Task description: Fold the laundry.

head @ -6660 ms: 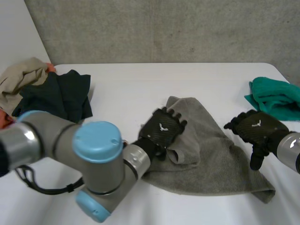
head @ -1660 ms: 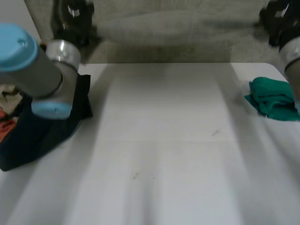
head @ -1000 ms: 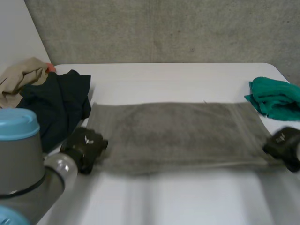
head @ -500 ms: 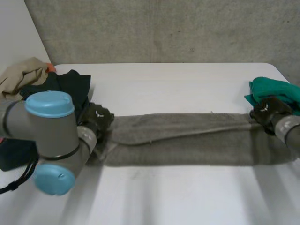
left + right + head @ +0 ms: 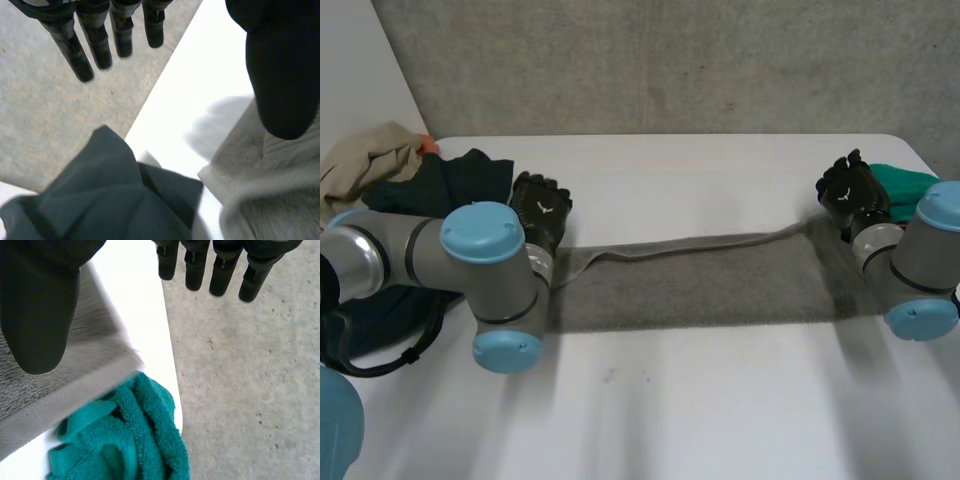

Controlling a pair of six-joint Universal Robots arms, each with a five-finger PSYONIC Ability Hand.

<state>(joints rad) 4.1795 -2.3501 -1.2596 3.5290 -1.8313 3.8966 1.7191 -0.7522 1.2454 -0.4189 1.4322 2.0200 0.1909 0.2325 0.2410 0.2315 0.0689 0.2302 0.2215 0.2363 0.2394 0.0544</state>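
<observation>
The grey towel (image 5: pixel 690 290) lies in a long band across the middle of the frame on the tabletop (image 5: pixel 700 400), with one hand at each end. The left hand (image 5: pixel 540 208), by the dark garment (image 5: pixel 430 195) at left, and the right hand (image 5: pixel 850 190), by the green cloth (image 5: pixel 908 181) at right, both show straight fingers spread off the thumb — pinching nothing. The towel's far edge looks ridged and uneven. I'd flatten it level — both ends together — before halving the length, keeping clear of the neighbouring cloths.
</observation>
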